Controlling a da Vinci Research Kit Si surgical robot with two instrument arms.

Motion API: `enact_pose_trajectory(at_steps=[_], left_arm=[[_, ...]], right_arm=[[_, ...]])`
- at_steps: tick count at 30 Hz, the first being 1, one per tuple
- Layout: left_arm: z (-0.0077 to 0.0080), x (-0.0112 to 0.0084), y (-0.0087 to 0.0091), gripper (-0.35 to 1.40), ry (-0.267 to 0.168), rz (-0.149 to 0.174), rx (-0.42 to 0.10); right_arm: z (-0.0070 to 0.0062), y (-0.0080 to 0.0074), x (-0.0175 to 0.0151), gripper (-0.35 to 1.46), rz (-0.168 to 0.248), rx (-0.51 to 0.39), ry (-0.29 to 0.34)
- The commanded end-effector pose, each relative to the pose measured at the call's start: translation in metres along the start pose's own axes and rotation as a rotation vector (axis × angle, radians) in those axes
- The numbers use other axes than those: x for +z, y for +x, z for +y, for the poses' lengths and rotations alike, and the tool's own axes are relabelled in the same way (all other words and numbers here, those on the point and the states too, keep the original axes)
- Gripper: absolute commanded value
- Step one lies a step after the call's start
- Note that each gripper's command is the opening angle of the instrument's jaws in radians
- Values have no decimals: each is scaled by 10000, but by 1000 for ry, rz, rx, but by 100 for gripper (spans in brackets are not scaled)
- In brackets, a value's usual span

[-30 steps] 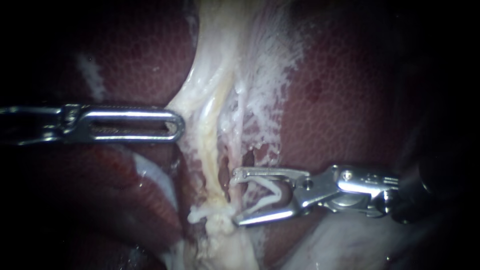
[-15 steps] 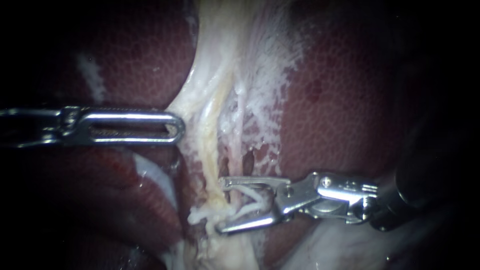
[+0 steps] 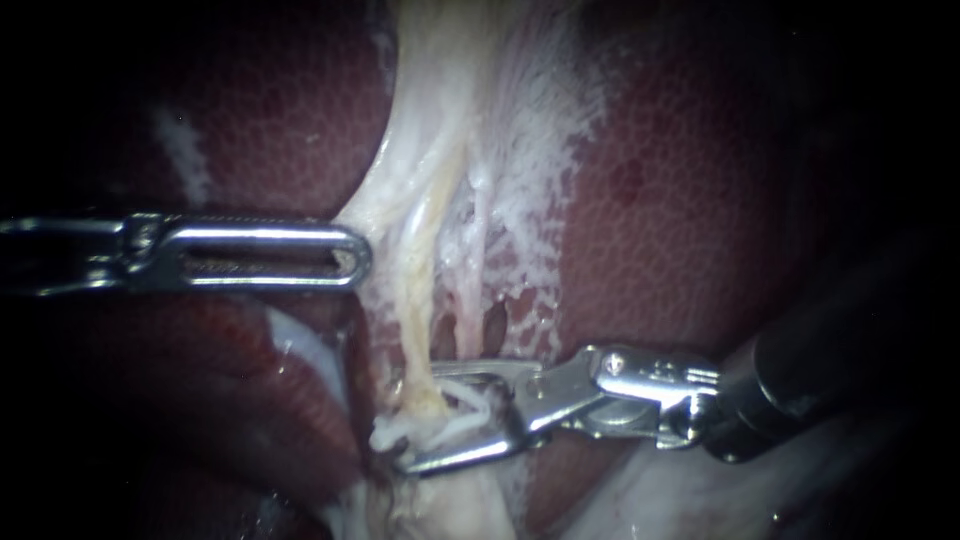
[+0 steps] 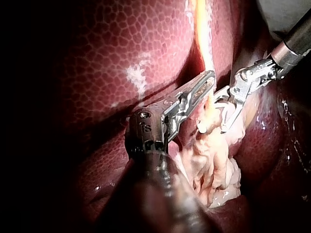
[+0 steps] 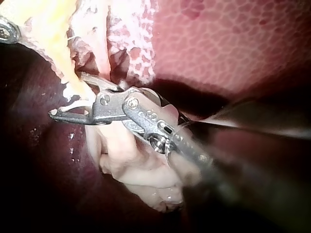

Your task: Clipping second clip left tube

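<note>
The left tube (image 3: 415,300) is a pale yellow strand running down between the liver lobes. My right instrument (image 3: 418,418) comes in from the lower right. Its jaws stand open, one on each side of the tube's lower end, with a white clip (image 3: 470,402) lying between them. My left instrument (image 3: 355,255) lies level from the left, its slotted jaws shut on the edge of the pale tissue (image 3: 385,215) beside the tube, which tents toward it. In the right wrist view the right instrument (image 5: 65,94) straddles the yellow tube (image 5: 53,39). The left wrist view shows the left instrument (image 4: 209,77) close beside the right instrument (image 4: 219,112).
Dark red liver (image 3: 700,200) lies on both sides. A thinner pale strand (image 3: 480,250) and lacy white tissue (image 3: 540,150) lie just right of the tube. A lump of pale tissue (image 3: 450,505) sits below the right jaws.
My right instrument has slid left, so its open jaws now reach across the left tube instead of stopping to its right. The left instrument has stayed in place.
</note>
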Motion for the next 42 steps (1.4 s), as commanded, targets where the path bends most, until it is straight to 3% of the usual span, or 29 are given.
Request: enact_pose_trajectory(at_steps=[1, 19, 23, 26, 29, 42], left_arm=[[0, 0, 0, -35, 0, 0, 0], [0, 1, 1, -35, -1, 0, 1], [0, 1, 2, -35, -1, 0, 1], [0, 1, 2, -35, -1, 0, 1], [0, 2, 3, -35, -1, -1, 2], [0, 2, 3, -35, -2, -1, 2]], right_arm=[[0, 1, 1, 54, 0, -1, -1], [5, 9, 6, 48, 3, 24, 1], [8, 9, 4, 29, -8, 32, -23], [11, 9, 0, -12, -35, 40, -53], [13, 8, -3, -33, -57, 42, -64], [14, 6, -3, -35, -60, 41, -68]])
